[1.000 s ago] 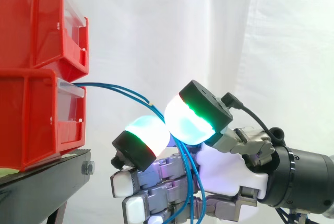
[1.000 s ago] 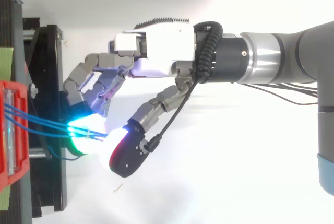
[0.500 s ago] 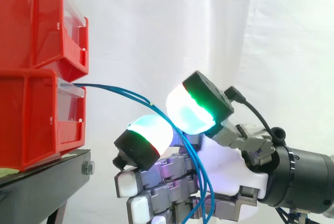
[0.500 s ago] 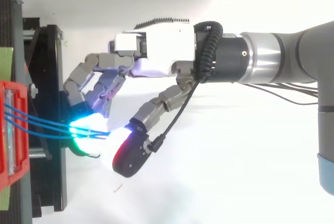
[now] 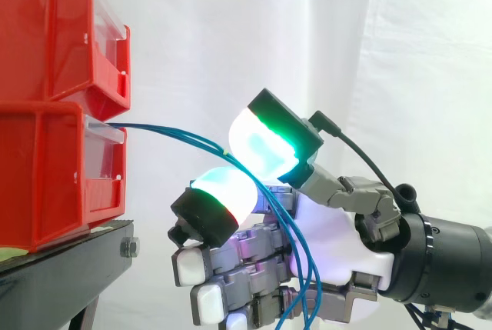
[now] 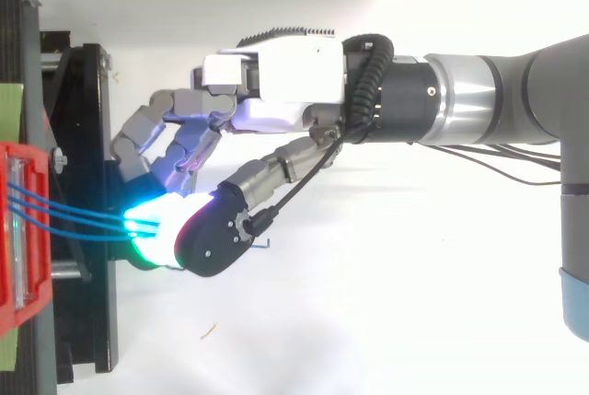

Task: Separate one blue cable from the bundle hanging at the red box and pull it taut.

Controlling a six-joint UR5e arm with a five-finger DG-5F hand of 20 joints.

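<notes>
Gently arched, thin blue cables (image 5: 166,129), fingers (image 5: 224,196) pinching

Blk stand (image 5: 65,268) w/ bolt (image 5: 129,248), white curtain (image 5: 231,38) behind.

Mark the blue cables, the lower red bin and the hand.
blue cables (image 5: 173,131): side view, free span beside the bin.
lower red bin (image 5: 46,180): side view, its side wall.
hand (image 5: 334,241): side view, its white palm.

Arm (image 6: 515,100) reaches in level; the hand (image 5: 338,249), fingers (image 5: 219,199) curled, seems to pinch the blue cables (image 5: 188,137).
</notes>
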